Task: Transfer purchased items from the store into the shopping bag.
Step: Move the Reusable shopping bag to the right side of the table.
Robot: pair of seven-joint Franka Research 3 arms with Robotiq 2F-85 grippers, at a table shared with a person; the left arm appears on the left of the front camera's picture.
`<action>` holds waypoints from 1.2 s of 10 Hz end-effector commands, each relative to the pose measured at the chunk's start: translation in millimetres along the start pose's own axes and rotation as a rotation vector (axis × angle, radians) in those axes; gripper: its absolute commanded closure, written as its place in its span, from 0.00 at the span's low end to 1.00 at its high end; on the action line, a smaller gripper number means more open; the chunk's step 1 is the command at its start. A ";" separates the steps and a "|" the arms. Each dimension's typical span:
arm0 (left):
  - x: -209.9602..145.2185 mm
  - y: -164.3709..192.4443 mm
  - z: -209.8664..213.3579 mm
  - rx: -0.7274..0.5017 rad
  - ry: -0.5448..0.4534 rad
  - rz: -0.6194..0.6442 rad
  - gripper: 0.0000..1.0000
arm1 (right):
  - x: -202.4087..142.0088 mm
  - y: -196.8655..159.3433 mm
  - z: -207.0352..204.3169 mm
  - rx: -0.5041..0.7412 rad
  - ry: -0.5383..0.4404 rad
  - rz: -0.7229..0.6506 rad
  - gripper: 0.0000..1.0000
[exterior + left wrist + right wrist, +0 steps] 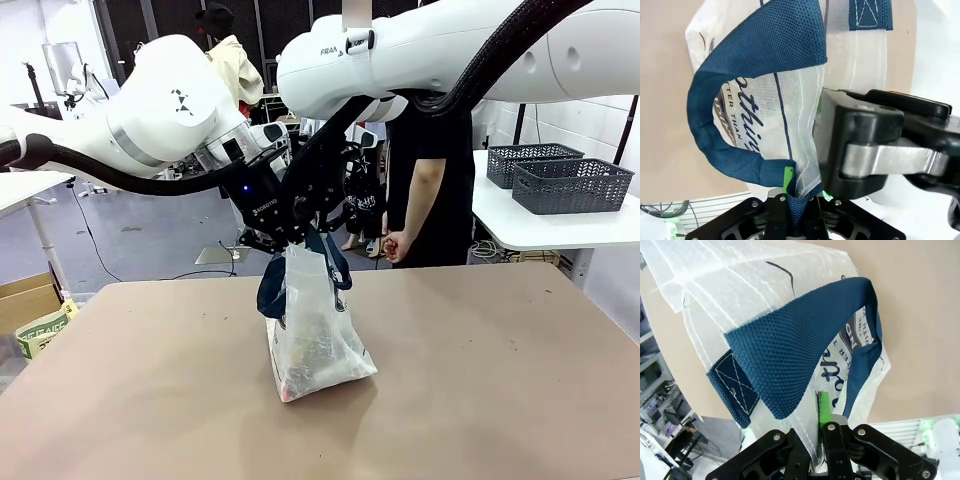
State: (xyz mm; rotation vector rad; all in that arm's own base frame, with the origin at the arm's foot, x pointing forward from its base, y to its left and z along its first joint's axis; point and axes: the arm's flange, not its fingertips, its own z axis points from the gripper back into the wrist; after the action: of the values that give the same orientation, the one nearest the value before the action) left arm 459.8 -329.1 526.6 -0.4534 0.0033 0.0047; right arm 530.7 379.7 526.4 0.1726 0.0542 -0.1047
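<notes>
1. Bag [315,335] stands upright near the middle of the table [500,380], base on the tabletop, top drawn up to both grippers.
2. Left gripper [272,240] is above the bag's top left. Left wrist view: jaws clenched on the bag's top edge [800,190], at the base of a blue strap [730,100] that loops out beyond the fingers.
3. Right gripper [318,222] meets the bag top just beside the left one. Right wrist view: jaws clamped on the bag's plastic rim [815,440], a green pad [824,407] pressed against it, a blue strap [790,360] draped just ahead.
4. Packs [305,350] show dimly through the bag's lower half; contents cannot be told apart.
5. Two grey baskets [560,175] sit on a side table, well apart from the bag.
6. Person [430,170] stands at the far edge, one hand [395,246] closed, apart from bag.
</notes>
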 end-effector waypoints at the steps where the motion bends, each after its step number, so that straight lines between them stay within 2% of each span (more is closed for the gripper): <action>1: -4.2 3.9 8.3 0.034 -0.006 0.007 1.00 | 4.1 -8.0 7.5 0.023 0.010 0.009 1.00; 4: -5.9 4.5 9.3 0.033 -0.053 -0.015 1.00 | 5.4 -14.3 8.6 0.059 0.026 0.051 1.00; 5: -0.4 -0.3 2.1 0.003 -0.006 -0.004 1.00 | 3.8 -19.5 11.5 0.078 0.002 0.070 0.80; 9: -0.4 -0.3 2.1 0.003 -0.006 -0.004 1.00 | 5.4 -50.0 31.2 0.158 -0.042 0.069 0.01; 12: -0.4 -0.3 2.1 0.003 -0.006 -0.004 1.00 | 6.5 -90.0 48.1 0.215 -0.081 0.222 0.00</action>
State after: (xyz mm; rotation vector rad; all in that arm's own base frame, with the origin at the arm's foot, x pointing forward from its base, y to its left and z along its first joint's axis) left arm 460.1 -329.4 526.1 -0.4436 -0.0069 -0.0019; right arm 545.2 304.4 565.4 0.3365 -0.0333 0.0294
